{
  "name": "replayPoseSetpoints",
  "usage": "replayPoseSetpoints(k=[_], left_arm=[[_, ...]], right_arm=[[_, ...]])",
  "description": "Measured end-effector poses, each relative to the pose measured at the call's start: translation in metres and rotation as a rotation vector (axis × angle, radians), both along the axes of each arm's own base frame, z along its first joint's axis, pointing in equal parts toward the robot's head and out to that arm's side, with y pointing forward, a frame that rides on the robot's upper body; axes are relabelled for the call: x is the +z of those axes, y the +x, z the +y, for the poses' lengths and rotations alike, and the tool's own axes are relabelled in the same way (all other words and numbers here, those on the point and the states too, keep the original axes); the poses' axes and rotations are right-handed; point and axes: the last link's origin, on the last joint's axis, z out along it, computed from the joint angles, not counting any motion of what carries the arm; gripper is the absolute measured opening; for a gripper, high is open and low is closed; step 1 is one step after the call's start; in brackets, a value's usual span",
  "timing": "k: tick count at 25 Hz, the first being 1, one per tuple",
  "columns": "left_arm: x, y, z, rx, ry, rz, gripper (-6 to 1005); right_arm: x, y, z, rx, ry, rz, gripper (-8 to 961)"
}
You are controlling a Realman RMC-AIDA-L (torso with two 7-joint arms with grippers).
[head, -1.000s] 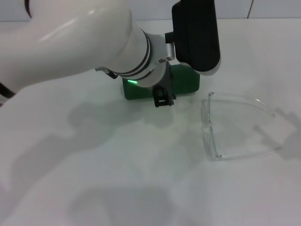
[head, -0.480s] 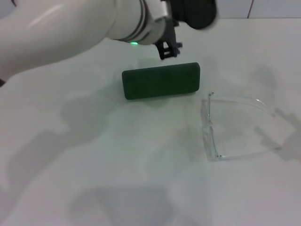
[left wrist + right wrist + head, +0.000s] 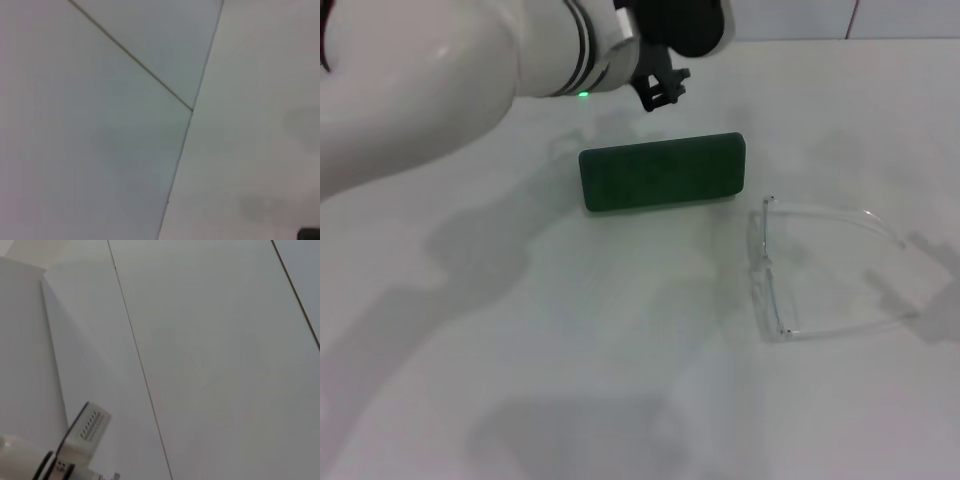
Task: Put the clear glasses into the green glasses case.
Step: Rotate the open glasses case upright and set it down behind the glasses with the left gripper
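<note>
Head view: nearest, at about 4 o'clock, the clear glasses (image 3: pixel 820 270) are laid on the white table (image 3: pixel 570 380), arms unfolded. Just beyond, near centre, the green glasses case (image 3: pixel 663 172) is seen closed. Farthest, at 12 o'clock, the left gripper (image 3: pixel 660 90) is held above the table; its opening cannot be told.
</note>
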Motion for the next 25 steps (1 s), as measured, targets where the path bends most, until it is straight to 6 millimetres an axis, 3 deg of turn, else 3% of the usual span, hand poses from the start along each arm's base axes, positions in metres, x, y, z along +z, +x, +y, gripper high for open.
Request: replayPoseSetpoints(k=[7,25], left_arm=[[-0.012,-0.029,0.005,0.062,-0.016,0.053,427],[-0.018,-0.03,-0.003,0.126,-0.081,0.046,424]], right_arm=[[-0.001,-0.001,0.003,0.002,-0.004,-0.006,819],[-0.001,-0.001,0.004,0.004,-0.004,-0.007,817]])
